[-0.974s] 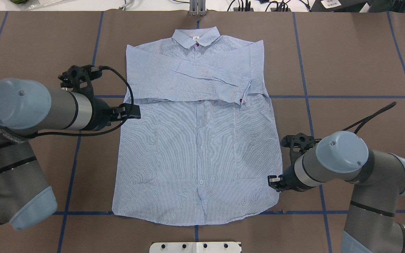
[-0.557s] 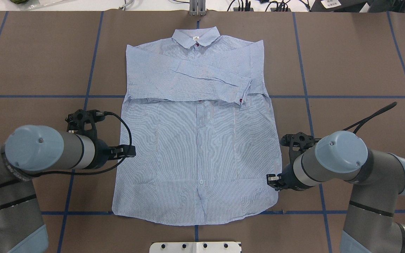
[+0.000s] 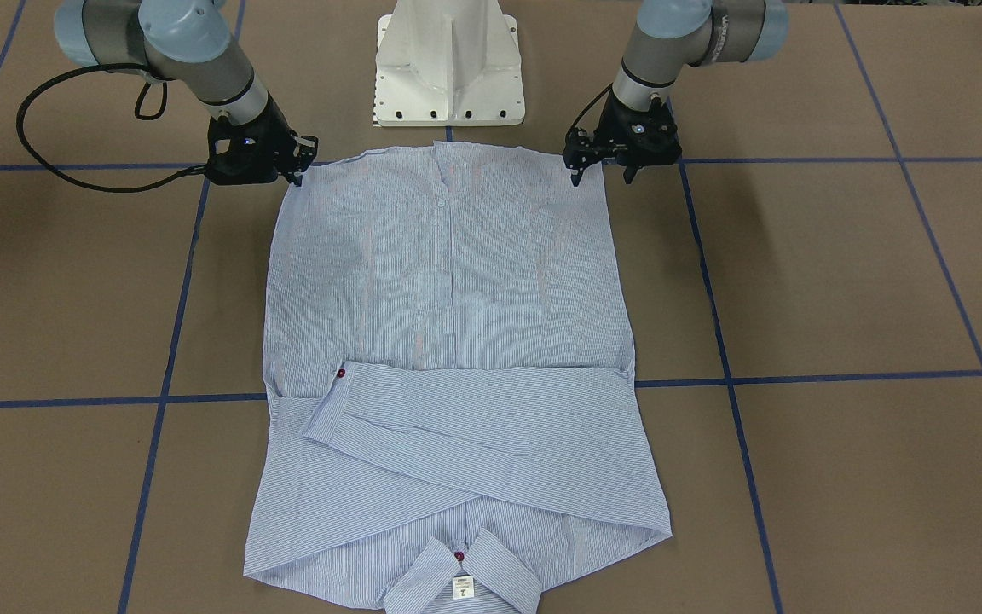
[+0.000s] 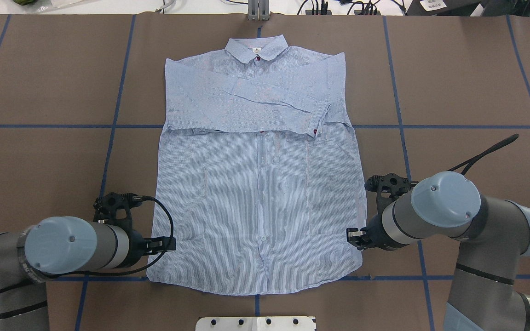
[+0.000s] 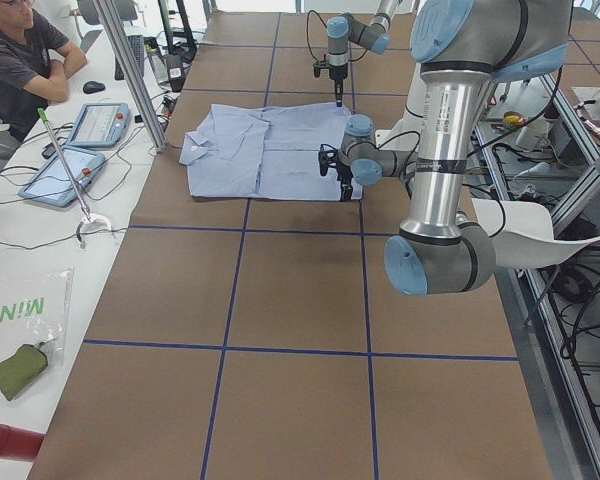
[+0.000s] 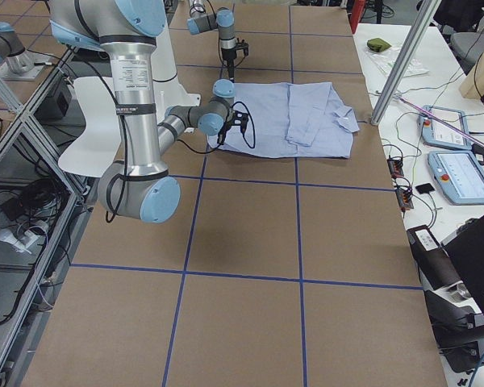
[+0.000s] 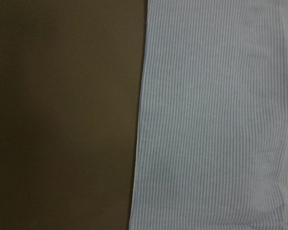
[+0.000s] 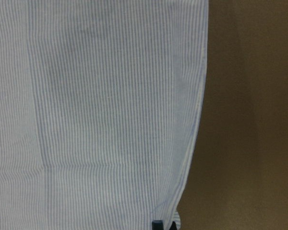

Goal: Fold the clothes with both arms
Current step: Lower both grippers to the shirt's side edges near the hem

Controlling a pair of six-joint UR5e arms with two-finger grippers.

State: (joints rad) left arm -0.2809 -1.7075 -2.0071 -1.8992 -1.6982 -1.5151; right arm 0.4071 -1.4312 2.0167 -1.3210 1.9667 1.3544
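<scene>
left arm (image 4: pixel 58 250) has just run down the shirt's side, from roughly sleeve level to the hem corner nearest the robot. left gripper (image 4: pixel 169 243) now sits at that corner, over the cloth edge. In the front view its jaws are spread and hold nothing. Its wrist cam shows only the shirt edge and bare desk, no fingers in shot.

shirt (image 4: pixel 260 193) lies flat on the desk (image 4: pixel 453 82), front up, between the two arms. collar (image 4: pixel 256 48) is on the far side and both sleeves (image 4: pixel 265 99) are already crossed over the chest. The body isn't folded yet.

right arm (image 4: pixel 444 202) has barely moved. right gripper (image 4: pixel 351 236) is at the opposite hem corner. Its wrist cam shows the tips close together with the cloth edge puckered into them, so I read those jaws as pinching the shirt. That side edge has pulled in a touch.

Net effect: both grippers are now level at the hem corners and symmetric. My guess for next is that left closes on its corner, then both lift and carry the hem toward the collar. The risk is left missing the edge, which would skew the fold.
</scene>
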